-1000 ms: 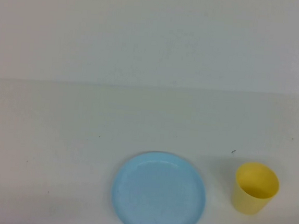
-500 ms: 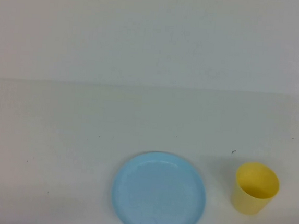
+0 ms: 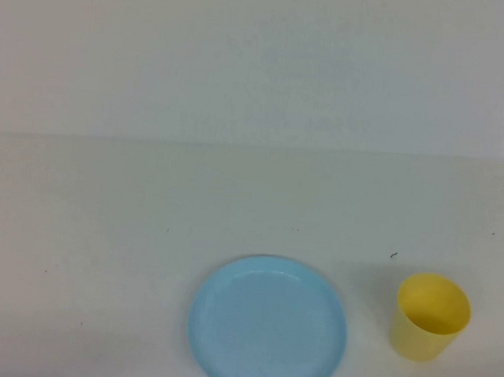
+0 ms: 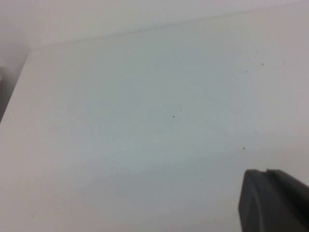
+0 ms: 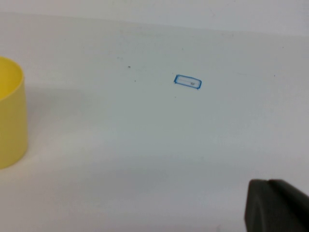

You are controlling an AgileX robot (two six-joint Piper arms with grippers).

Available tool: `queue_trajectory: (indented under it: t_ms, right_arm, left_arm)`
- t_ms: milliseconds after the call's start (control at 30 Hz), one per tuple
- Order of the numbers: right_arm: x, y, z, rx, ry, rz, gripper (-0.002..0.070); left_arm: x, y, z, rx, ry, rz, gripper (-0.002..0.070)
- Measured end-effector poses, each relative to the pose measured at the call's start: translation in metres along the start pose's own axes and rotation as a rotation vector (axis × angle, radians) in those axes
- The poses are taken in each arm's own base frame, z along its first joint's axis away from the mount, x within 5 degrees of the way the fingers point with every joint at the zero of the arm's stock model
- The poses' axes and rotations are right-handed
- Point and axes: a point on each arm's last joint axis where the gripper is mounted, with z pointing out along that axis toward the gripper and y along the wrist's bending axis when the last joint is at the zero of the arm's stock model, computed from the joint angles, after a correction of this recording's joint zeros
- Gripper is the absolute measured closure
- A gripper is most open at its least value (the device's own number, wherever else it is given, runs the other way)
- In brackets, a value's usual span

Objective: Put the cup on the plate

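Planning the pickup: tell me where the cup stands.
In the high view the cup stands upright on the table's near right, just right of the plate, not touching it.

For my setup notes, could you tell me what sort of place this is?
Probably a lab test bench: a bare white table against a plain wall, holding only a yellow cup and a blue plate.

White table (image 3: 125, 230) fills the lower view; far edge meets a plain pale wall (image 3: 263, 57) toward 12 o'clock. Light even, diffuse. Small blue rectangle mark (image 5: 188, 82) on tabletop.
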Motion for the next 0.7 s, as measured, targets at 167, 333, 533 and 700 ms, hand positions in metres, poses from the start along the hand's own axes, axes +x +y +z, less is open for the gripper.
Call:
queue_trajectory:
  t_ms: [167,333,533,700]
  right_arm:
    - [0.0000,0.0000,0.0000,0.000,0.000,0.000,0.0676]
    - [0.0000,0.0000,0.0000,0.000,0.000,0.000,0.0676]
    - [0.0000,0.0000,0.0000,0.000,0.000,0.000,0.0676]
    - [-0.0003,0.0025,-0.0001,-0.047,-0.006,-0.017,0.0676]
  left_arm:
    - [0.0000,0.0001,0.0000,-0.001,0.000,0.003,0.0673]
    - [0.0000,0.0001,0.0000,-0.001,0.000,0.003,0.0673]
    - [0.0000,0.0001,0.0000,-0.001,0.000,0.003,0.0673]
    - [0.0000,0.0001,0.0000,-0.001,0.000,-0.010,0.0673]
